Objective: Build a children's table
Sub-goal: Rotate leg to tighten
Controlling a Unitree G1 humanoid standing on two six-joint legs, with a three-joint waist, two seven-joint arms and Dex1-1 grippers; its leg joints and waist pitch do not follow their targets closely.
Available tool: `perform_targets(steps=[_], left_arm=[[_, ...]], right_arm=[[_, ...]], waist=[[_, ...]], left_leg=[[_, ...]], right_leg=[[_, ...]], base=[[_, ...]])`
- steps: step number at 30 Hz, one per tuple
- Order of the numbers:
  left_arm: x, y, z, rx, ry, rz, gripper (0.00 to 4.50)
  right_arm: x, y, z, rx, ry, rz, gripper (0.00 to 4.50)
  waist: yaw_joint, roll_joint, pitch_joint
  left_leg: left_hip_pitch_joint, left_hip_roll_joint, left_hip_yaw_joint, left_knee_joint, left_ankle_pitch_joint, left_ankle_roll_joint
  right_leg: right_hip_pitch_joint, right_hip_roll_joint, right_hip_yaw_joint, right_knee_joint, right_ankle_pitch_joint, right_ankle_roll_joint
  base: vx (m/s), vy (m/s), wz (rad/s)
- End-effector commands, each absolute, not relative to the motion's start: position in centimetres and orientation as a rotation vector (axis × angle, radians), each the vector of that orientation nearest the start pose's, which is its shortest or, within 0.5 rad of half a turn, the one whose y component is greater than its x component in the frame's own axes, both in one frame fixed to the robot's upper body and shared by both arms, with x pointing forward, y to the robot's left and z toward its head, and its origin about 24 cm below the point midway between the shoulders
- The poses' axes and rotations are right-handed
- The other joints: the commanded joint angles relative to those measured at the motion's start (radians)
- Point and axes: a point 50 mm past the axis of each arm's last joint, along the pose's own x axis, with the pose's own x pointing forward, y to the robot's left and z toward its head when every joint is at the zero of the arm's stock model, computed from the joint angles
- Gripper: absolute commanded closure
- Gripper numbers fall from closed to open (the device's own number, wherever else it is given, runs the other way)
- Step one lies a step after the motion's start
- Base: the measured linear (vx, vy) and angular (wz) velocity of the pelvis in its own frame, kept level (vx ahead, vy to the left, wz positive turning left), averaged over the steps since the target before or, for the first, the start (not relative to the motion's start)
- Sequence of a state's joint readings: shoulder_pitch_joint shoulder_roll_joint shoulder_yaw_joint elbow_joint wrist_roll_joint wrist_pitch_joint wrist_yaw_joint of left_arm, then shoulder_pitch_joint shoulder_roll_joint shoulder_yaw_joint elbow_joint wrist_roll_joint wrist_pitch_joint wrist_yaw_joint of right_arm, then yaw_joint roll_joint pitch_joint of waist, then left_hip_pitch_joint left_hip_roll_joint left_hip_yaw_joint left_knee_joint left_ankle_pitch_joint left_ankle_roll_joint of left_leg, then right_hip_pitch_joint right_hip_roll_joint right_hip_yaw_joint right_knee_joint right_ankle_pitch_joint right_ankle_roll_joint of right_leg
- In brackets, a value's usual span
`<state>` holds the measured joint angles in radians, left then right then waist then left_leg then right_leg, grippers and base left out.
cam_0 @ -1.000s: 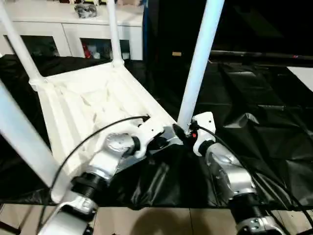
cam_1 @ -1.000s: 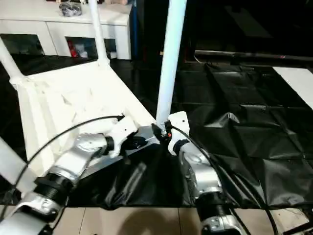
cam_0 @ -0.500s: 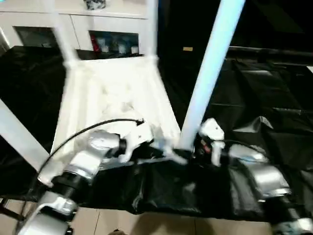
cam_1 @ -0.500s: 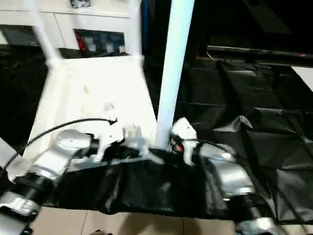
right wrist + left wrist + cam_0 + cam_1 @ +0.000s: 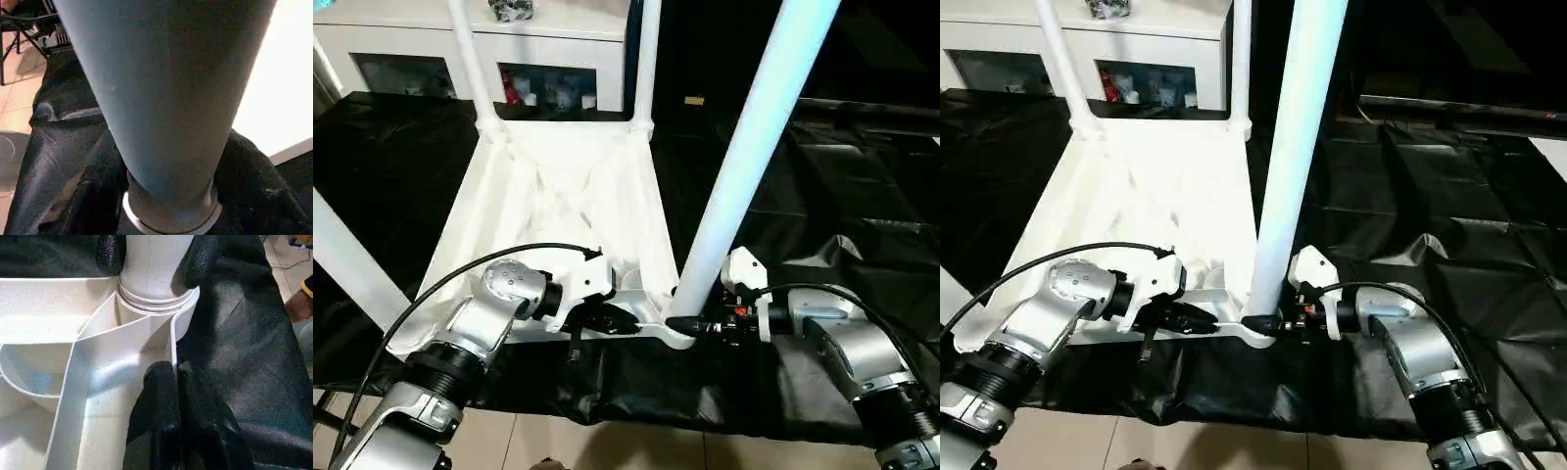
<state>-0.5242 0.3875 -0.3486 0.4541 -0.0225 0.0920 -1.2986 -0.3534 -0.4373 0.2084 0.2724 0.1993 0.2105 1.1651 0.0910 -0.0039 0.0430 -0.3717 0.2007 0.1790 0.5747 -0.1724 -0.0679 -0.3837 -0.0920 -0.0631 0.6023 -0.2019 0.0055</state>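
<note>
both silver forearms angle inward; left gripper (image 5: 173, 382) pinched closed, right gripper (image 5: 151, 254) spread, its 2 fingers apart.

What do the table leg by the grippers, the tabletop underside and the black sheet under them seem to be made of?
Table leg: looks like smooth white plastic tube with a soft sheen, with ring ridges at its base.
Tabletop underside: apparently moulded white plastic, thin upright ribs and a round corner socket.
Black sheet: probably thin plastic film, glossy and creased.

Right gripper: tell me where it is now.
In the left eye view the right gripper is low and right of centre, its fingers either side of the near leg just above the corner socket.
</note>
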Motion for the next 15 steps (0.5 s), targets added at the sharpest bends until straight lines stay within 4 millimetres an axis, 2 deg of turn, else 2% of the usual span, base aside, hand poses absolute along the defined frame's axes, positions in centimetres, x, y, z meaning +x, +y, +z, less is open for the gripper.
perform_targets(steps=[1, 8, 12, 15], left_arm=[[29.5, 11.3, 5.4, 0.438, 0.409, -1.558, 4.5], [29.5, 11.6, 5.1, 0.444, 0.415, -1.539, 4.5], [30.2, 11.0, 5.0, 0.43, 0.383, -1.436, 4.5], [30.6, 10.5, 4.9, 0.422, 0.362, -1.365, 4.5]], right_arm=[[27.8, -14.3, 5.3, -0.184, 0.35, 1.338, 2.34], [27.4, -14.0, 4.9, -0.171, 0.353, 1.342, 2.52], [27.2, -13.7, 3.8, -0.126, 0.35, 1.252, 2.53], [27.4, -13.3, 3.2, -0.111, 0.325, 1.151, 2.54]], waist=[[-0.004, -0.003, -0.061], [-0.005, 0.001, -0.06], [-0.003, 0.001, -0.059], [-0.006, 0.0, -0.049]], left_leg=[[0.017, 0.033, -0.002, -0.06, -0.165, 0.053], [0.018, 0.033, -0.002, -0.062, -0.195, 0.038], [0.019, 0.033, -0.001, -0.062, -0.205, 0.035], [0.023, 0.031, -0.004, -0.071, -0.298, 0.003]], right_leg=[[0.041, -0.049, 0.039, -0.053, -0.055, -0.259], [0.04, -0.047, 0.04, -0.056, -0.079, -0.255], [0.038, -0.049, 0.041, -0.059, -0.092, -0.251], [0.033, -0.051, 0.041, -0.075, -0.249, -0.219]], base=[[0.0, 0.0, 0.0], [0.0, 0.0, 0.0], [0.0, 0.0, 0.0], [0.0, 0.0, 0.0]])
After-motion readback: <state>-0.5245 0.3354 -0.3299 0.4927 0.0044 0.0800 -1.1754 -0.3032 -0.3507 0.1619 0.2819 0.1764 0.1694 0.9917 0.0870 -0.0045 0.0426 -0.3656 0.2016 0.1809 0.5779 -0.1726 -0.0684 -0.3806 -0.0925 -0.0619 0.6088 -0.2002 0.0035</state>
